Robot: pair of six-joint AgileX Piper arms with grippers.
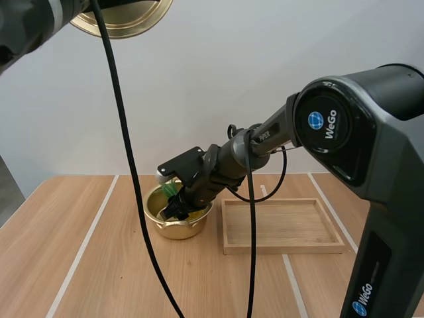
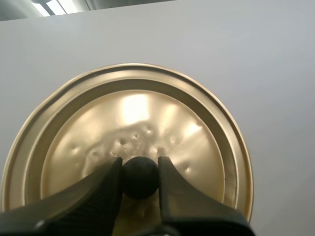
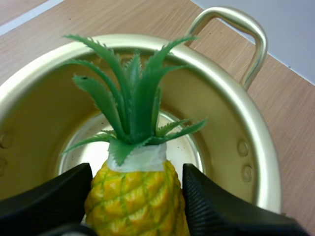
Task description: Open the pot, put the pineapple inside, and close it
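Observation:
My left gripper (image 2: 140,173) is shut on the black knob (image 2: 140,178) of the gold lid (image 2: 128,123) and holds the lid (image 1: 122,16) high above the table at the far left. The open gold pot (image 1: 154,213) stands on the table near the middle. My right gripper (image 1: 177,208) reaches down into it, shut on a yellow pineapple (image 3: 133,206) with green leaves (image 1: 171,189). In the right wrist view the pineapple hangs inside the pot (image 3: 236,123), crown pointing up toward the rim, with a black finger (image 3: 216,206) on each side of its body.
A shallow wooden tray (image 1: 285,248) lies just right of the pot, almost touching it. The pot's looped handle (image 3: 246,44) sticks out on the far side. Bare tabletop (image 1: 79,265) stretches to the left and in front.

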